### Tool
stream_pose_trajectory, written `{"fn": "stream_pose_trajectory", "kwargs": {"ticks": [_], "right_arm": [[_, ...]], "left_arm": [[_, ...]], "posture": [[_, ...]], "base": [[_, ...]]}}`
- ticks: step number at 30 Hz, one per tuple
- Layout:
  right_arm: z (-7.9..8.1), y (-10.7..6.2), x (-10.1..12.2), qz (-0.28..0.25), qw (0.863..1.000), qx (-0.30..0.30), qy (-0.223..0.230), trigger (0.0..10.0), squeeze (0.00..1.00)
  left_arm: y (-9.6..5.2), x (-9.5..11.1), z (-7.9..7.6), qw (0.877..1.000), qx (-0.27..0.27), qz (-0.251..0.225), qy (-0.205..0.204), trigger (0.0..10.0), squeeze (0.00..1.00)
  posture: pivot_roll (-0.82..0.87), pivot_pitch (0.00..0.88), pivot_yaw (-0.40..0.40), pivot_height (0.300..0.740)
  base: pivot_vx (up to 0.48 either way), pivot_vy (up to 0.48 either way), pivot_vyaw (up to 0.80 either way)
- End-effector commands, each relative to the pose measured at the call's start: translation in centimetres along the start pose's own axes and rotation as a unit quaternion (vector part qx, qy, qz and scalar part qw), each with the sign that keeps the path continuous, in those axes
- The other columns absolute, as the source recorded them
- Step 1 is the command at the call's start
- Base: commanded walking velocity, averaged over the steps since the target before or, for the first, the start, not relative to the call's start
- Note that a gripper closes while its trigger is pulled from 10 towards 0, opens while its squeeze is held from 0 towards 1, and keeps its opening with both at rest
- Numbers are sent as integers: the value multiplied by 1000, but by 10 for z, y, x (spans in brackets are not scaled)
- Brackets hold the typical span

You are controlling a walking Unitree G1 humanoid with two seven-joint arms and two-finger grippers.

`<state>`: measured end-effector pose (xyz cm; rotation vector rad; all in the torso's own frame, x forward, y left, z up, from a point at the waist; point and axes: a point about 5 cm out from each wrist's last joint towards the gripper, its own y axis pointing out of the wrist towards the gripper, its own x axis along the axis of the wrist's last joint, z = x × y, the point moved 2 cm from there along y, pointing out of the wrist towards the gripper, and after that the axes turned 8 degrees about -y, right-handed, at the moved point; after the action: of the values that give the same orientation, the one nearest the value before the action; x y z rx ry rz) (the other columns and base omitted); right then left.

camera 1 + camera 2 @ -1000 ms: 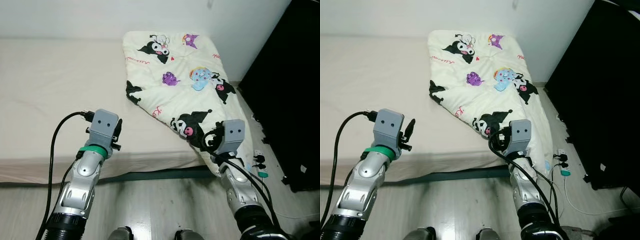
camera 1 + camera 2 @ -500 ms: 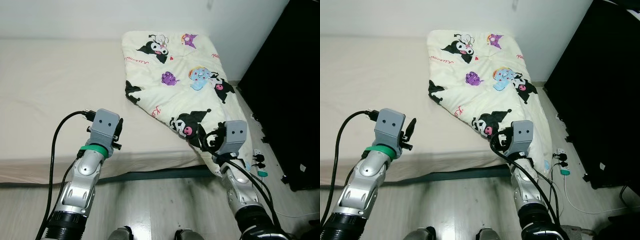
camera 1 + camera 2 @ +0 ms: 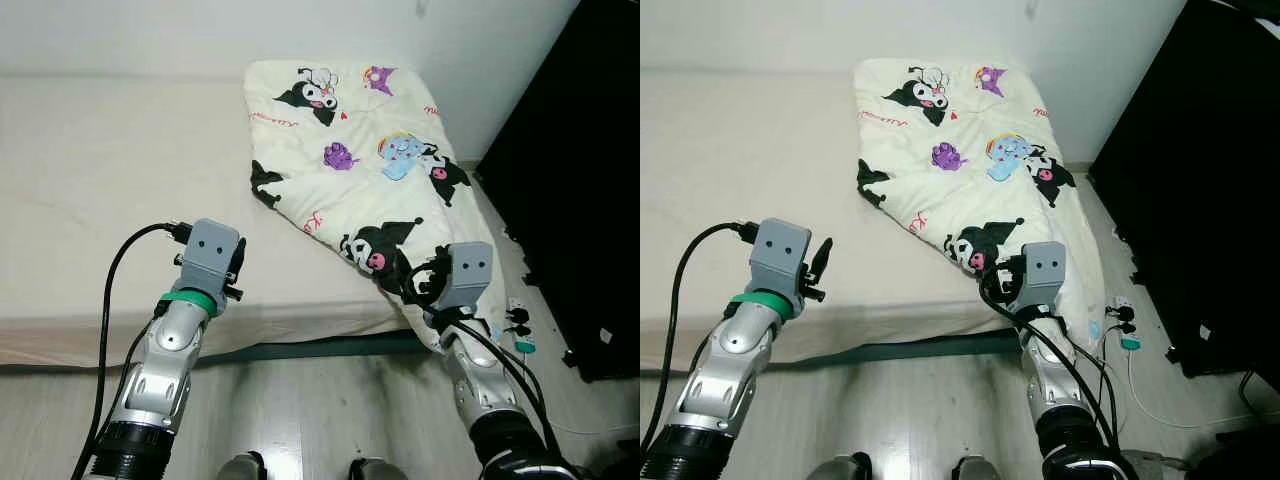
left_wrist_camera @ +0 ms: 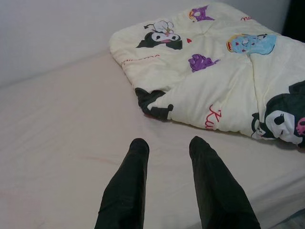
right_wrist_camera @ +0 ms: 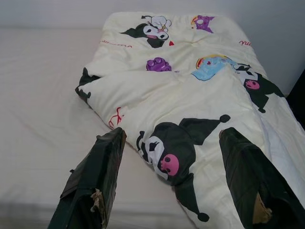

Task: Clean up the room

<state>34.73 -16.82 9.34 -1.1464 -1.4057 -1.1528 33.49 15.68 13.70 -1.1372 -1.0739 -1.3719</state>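
Two silver arms, each with a grey wrist box and black cables; a green band rings the left arm.

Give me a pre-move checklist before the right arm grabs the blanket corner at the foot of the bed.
1. Right end effector open: ok, fingers spread wide.
2. Right end effector lined up with the blanket: ok, the near corner with the black cartoon print lies between the fingers.
3. Left end effector open and free: ok, it holds nothing and sits over the bare mattress.
4. Blanket free of other items: ok, nothing lies on it.
5. Floor by the right arm: not ok, a power strip with cables lies there.
6. Blanket edge hanging past the mattress: cannot tell how far.
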Motion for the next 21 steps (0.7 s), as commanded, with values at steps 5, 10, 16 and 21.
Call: {"fn": "stream_pose_trajectory", "kwargs": {"ticks": [5,10,16,21], "right_arm": [[-4,-3,-4,6,1000,-7,-1,10000,0],[-4,-4,-6,8,1000,-7,-1,10000,0],[-2,-8,-12,16,1000,-6,-4,10000,0],[5,-15,-19,21,1000,-16,-12,10000,0]], "left_arm": [[-1,-7,-1,1000,0,8,0,10000,0],[-2,-11,-1,1000,-1,14,2,10000,0],[-6,-35,-4,998,-5,56,-1,10000,0],[-19,-83,-8,992,3,127,-3,10000,0]], "posture": [[77,95,26,740],[77,93,25,740],[76,90,23,740],[54,85,19,740]], "base": [[0,0,0],[0,0,0],[0,0,0],[0,0,0]]}}
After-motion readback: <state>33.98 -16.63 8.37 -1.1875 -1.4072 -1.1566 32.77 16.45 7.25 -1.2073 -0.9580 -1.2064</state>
